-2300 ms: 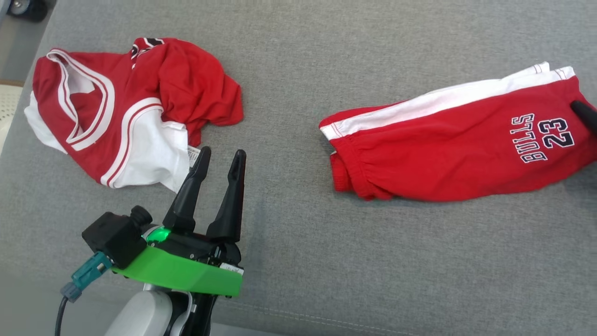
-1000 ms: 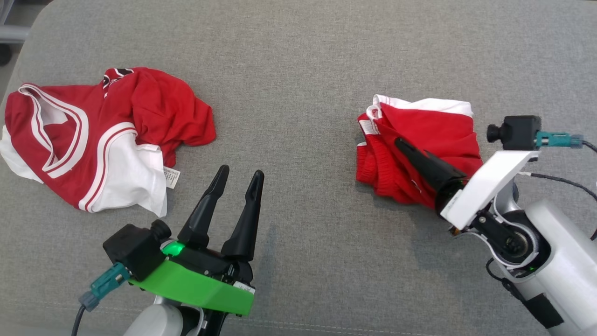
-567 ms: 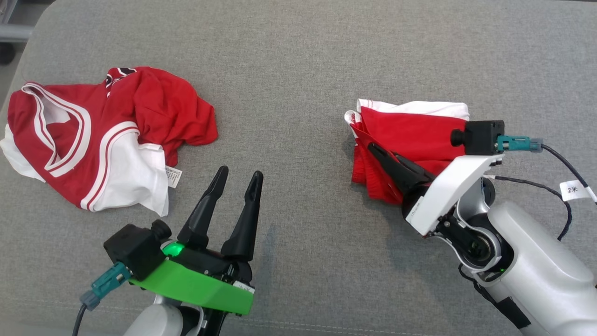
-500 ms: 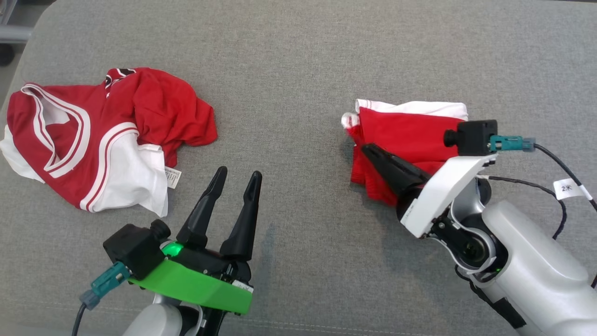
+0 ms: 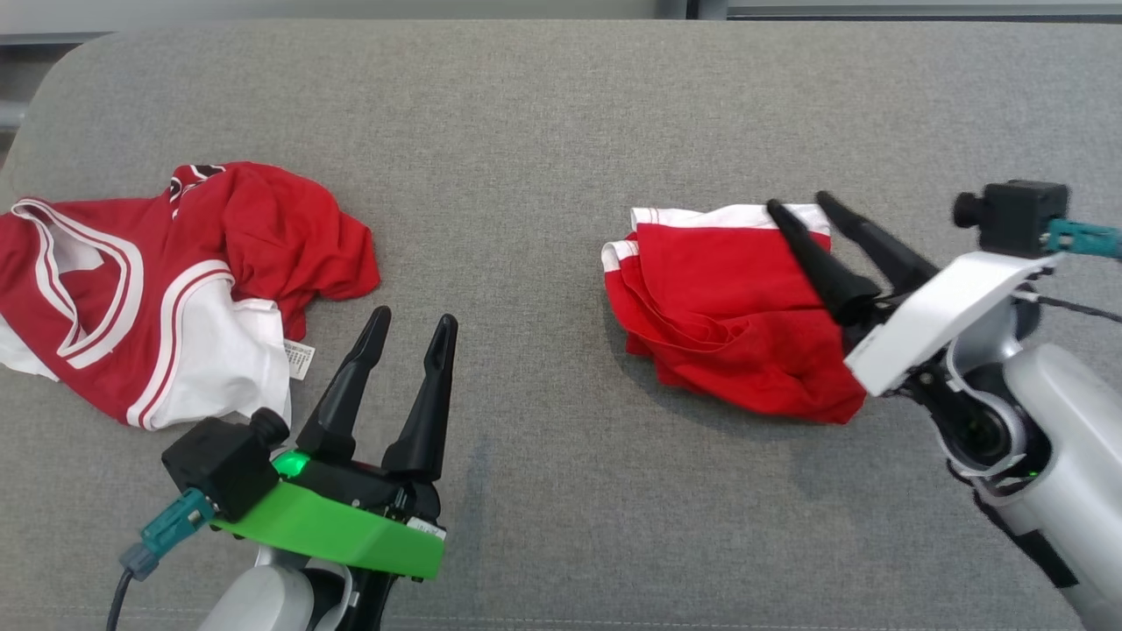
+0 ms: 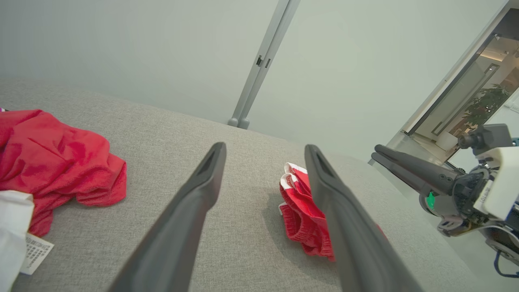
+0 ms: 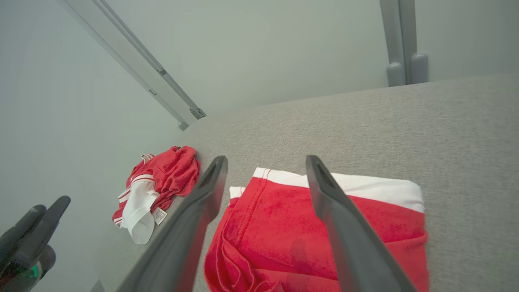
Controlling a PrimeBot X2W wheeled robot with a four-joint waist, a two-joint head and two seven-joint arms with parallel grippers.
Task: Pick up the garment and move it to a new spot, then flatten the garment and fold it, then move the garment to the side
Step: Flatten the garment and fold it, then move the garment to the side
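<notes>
Head view: red shorts [image 5: 727, 324], folded with a white stripe along the far edge, lie right of centre on the grey couch [image 5: 543, 114]. The right gripper [image 5: 798, 202] sits over their right end, fingers spread wide and empty. The left gripper [image 5: 415, 315] is also wide and empty, near a crumpled jersey [image 5: 175, 280]. Left wrist view: the shorts lie low, their near edge bunched in layers. Right wrist view: the shorts lie beneath the spread fingers. Judged light, limp cloth. The layers may slide apart, so pinch through the whole stack at a folded edge.

Shorts [image 5: 719, 298] part-hidden by right end effector [image 5: 798, 201]; jersey [image 5: 263, 228] cropped left.
</notes>
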